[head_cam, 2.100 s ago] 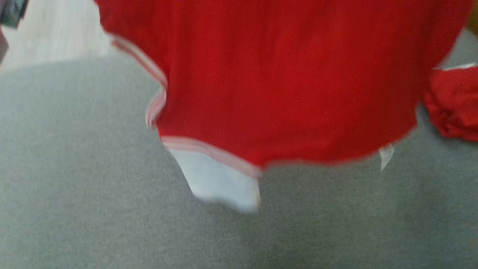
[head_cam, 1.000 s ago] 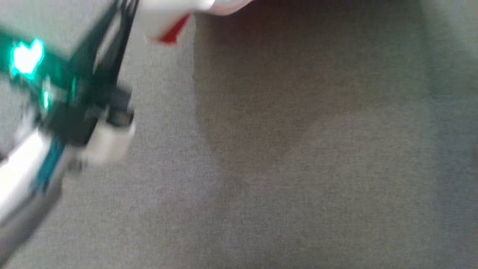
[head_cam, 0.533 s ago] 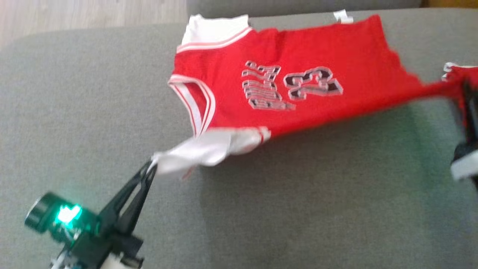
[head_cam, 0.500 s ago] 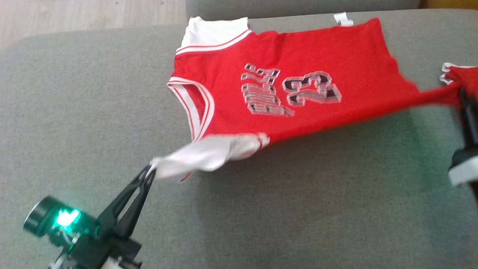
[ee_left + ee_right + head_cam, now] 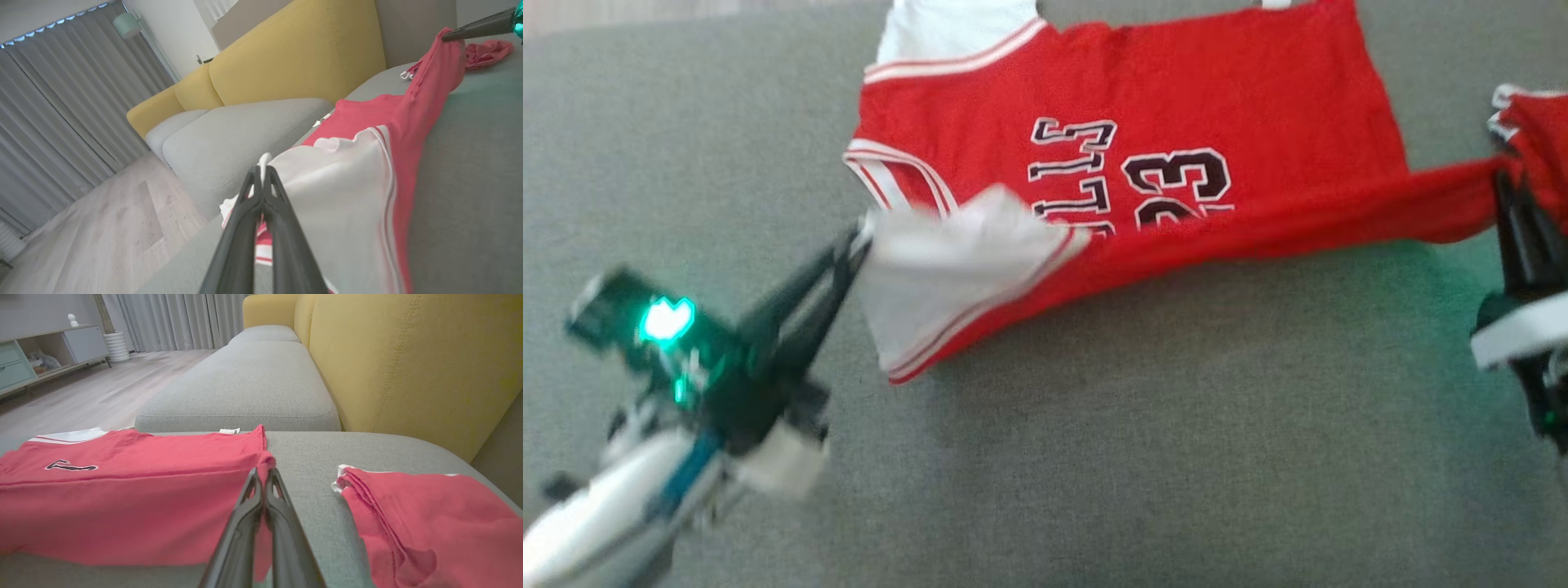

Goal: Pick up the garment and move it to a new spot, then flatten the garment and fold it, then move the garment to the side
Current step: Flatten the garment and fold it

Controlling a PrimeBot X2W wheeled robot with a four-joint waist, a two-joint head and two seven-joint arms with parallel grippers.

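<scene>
Looking from the garment (image 5: 1176, 106) outward, I see it spread on the grey sofa seat (image 5: 1135, 457), its long axis running toward the yellow backrest (image 5: 408, 355). The hem end is nearer the backrest and the white shoulder end farther from it. One long edge lies on the seat; the other hangs raised between my two arms. The left gripper (image 5: 859, 235) has its jaws pinched on the white sleeve corner (image 5: 947, 269), at the end away from the backrest. The right gripper (image 5: 1500, 175) has its jaws pinched on the red hem corner at the backrest end. The body of the cloth lies beyond both tips. I judge the fold turns on carrying this held edge across the lettering, both arms in step. A folded red cloth (image 5: 429, 506) lies just backrest-side of the right gripper and could snag.
</scene>
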